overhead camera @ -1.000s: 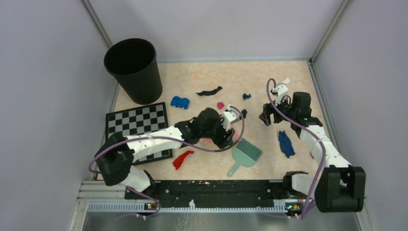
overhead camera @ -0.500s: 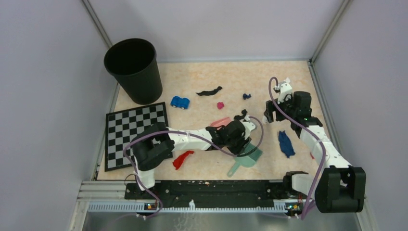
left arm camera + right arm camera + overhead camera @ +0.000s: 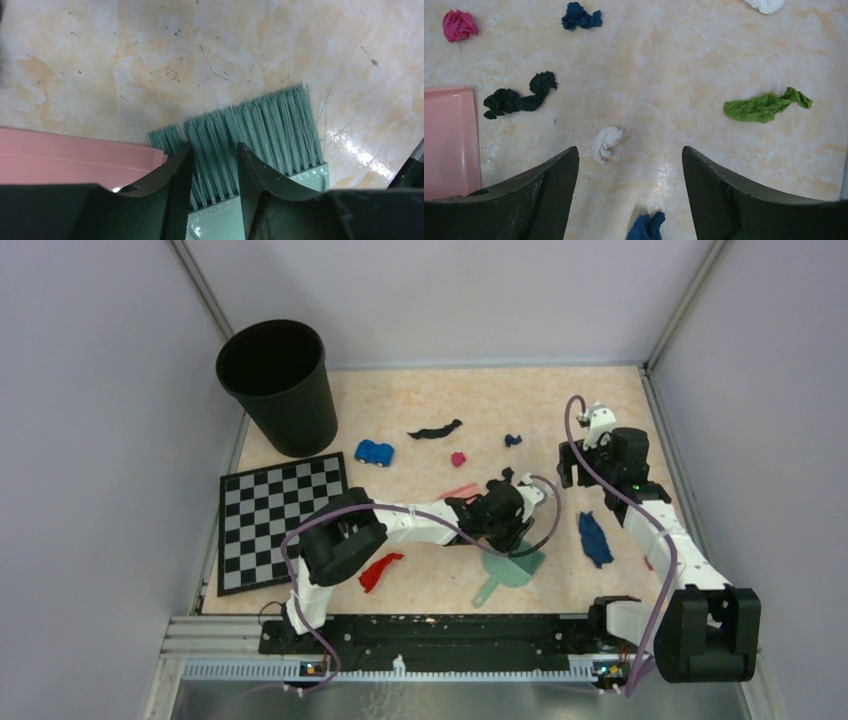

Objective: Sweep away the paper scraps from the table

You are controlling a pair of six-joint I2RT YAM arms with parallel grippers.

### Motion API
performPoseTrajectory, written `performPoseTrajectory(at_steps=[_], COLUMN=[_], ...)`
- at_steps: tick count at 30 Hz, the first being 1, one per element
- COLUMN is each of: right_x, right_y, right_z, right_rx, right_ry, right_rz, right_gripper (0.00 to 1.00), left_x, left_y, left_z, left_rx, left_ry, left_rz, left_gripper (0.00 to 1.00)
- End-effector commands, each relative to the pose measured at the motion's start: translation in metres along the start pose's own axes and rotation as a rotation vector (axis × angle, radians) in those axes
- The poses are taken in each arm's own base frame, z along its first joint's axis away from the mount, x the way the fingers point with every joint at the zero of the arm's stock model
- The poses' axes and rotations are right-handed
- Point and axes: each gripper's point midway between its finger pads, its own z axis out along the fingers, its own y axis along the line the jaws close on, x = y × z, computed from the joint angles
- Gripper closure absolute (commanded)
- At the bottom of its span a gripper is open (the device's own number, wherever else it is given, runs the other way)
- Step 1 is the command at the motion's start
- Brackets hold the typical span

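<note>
Paper scraps lie on the table (image 3: 540,390): black (image 3: 435,429), magenta (image 3: 458,458), small dark blue (image 3: 512,440), large dark blue (image 3: 594,538) and red (image 3: 380,568). My left gripper (image 3: 513,533) is down on the green brush (image 3: 512,567). In the left wrist view its jaws (image 3: 212,145) stand a narrow gap apart over the bristles (image 3: 270,120), beside the pink dustpan (image 3: 75,152). My right gripper (image 3: 575,478) is wide open and empty. In its wrist view (image 3: 629,148) it is above a white scrap (image 3: 606,141), with black (image 3: 519,97), magenta (image 3: 458,25) and green (image 3: 766,106) scraps beyond.
A black bin (image 3: 278,385) stands at the back left. A chequered board (image 3: 270,505) lies in front of it, with a blue toy car (image 3: 375,452) beside it. The pink dustpan (image 3: 460,491) shows just behind my left gripper. Walls enclose the table on three sides.
My left arm has swung right, off the pink dustpan and onto the green brush. My right gripper has moved a little back and to the right.
</note>
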Motion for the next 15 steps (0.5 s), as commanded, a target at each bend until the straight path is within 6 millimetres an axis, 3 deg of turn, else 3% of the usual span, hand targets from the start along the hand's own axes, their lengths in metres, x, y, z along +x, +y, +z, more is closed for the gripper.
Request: performPoseTrajectory(at_steps=[1, 6, 11, 15], right_x=[-0.040, -0.040, -0.041, -0.042], right_y=[-0.017, -0.019, -0.018, -0.010], right_z=[-0.011, -0.012, -0.013, -0.016], right_rx=[0.080, 0.091, 0.084, 0.048], right_ry=[-0.119, -0.120, -0.125, -0.139], right_rz=[0.011, 0.018, 0.014, 0.003], right_gripper=[0.25, 0.26, 0.26, 0.27], left_x=[-0.007, -0.004, -0.021, -0.041], left_y=[0.000, -0.002, -0.009, -0.009], left_z=[0.004, 0.004, -0.007, -0.022], left_rx=[-0.003, 0.010, 0.027, 0.014], left_ry=[-0.011, -0.001, -0.048, -0.108], left_rz=[-0.004, -0.022, -0.047, -0.099], left_gripper=[0.63, 0.83, 0.99, 1.00])
